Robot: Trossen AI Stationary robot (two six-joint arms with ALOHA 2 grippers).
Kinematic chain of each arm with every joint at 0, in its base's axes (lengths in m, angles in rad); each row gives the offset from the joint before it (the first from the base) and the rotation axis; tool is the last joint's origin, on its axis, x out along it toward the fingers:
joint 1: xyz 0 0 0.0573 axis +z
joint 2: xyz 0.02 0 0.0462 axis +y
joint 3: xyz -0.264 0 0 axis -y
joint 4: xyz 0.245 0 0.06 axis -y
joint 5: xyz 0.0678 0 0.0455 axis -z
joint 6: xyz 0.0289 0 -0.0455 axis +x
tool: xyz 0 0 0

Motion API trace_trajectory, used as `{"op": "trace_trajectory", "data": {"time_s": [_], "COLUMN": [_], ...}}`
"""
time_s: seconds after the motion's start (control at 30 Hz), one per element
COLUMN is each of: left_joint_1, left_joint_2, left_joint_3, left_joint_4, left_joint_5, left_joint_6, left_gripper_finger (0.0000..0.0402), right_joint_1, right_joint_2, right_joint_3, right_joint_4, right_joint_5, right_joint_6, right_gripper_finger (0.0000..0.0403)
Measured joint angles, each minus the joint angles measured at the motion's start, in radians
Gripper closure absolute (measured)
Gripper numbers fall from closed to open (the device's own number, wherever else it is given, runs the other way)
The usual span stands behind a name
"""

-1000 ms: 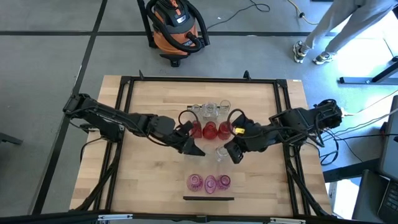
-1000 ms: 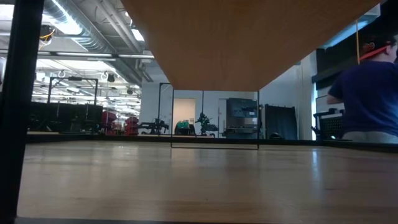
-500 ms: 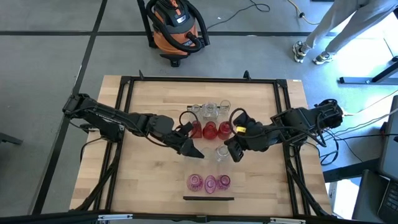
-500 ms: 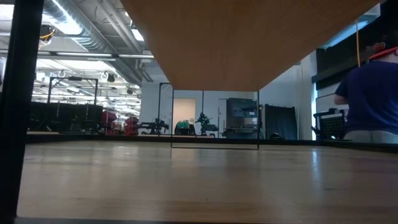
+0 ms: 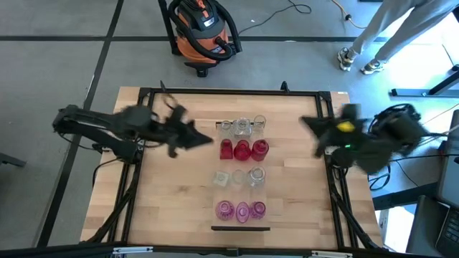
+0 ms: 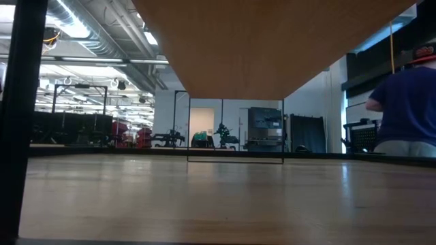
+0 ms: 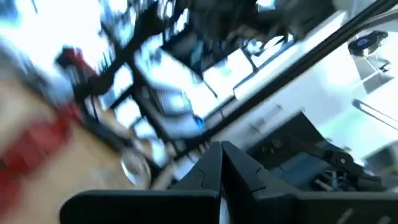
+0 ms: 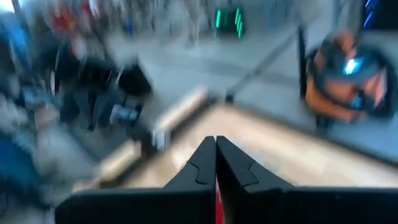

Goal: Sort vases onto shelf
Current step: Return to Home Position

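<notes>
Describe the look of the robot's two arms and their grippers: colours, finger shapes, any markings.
Both the left arm and right arm are dark, jointed and slender. The right arm carries a small yellow patch. The left gripper and right gripper each have two black, wedge-shaped fingers tapering to points.

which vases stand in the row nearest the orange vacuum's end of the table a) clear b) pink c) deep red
A: a row of clear vases stands at the table end toward the orange vacuum, with the red vases next and the pink vases at the opposite end.
</notes>
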Motion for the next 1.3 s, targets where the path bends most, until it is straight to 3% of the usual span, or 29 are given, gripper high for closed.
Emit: {"op": "trace_trajectory", "data": {"time_s": [0.1, 0.23, 0.4, 0.57, 0.93, 1.13, 1.3], "left_joint_1": [0.0, 0.0, -0.04, -0.157, -0.197, -0.174, -0.155], "left_joint_2": [-0.098, -0.197, -0.208, -0.171, 0.06, 0.07, 0.074], "left_joint_3": [-0.015, -0.105, -0.303, -0.421, -0.434, -0.433, -0.433], "left_joint_4": [-0.014, -0.017, -0.04, -0.064, -0.033, -0.036, -0.023], "left_joint_5": [-0.1, -0.155, -0.057, -0.017, 0.028, -0.078, -0.066], "left_joint_6": [0.136, 0.177, -0.022, -0.218, -0.339, -0.338, -0.338], "left_gripper_finger": [0.0401, 0.0401, 0.0401, 0.0401, 0.0401, 0.0401, 0.0401], "right_joint_1": [0.134, 0.281, 0.296, 0.254, 0.238, 0.238, 0.238], "right_joint_2": [-0.101, -0.229, -0.318, -0.336, -0.37, -0.378, -0.377], "right_joint_3": [-0.089, -0.322, -0.57, -0.624, -0.595, -0.595, -0.595], "right_joint_4": [-0.033, -0.042, 0.029, 0.093, 0.081, 0.084, 0.084], "right_joint_5": [0.255, 0.49, 0.497, 0.496, 0.495, 0.493, 0.491], "right_joint_6": [0.114, 0.352, 0.55, 0.57, 0.488, 0.485, 0.482], "right_gripper_finger": [0.0403, 0.0403, 0.0403, 0.0403, 0.0403, 0.0403, 0.0403]}}
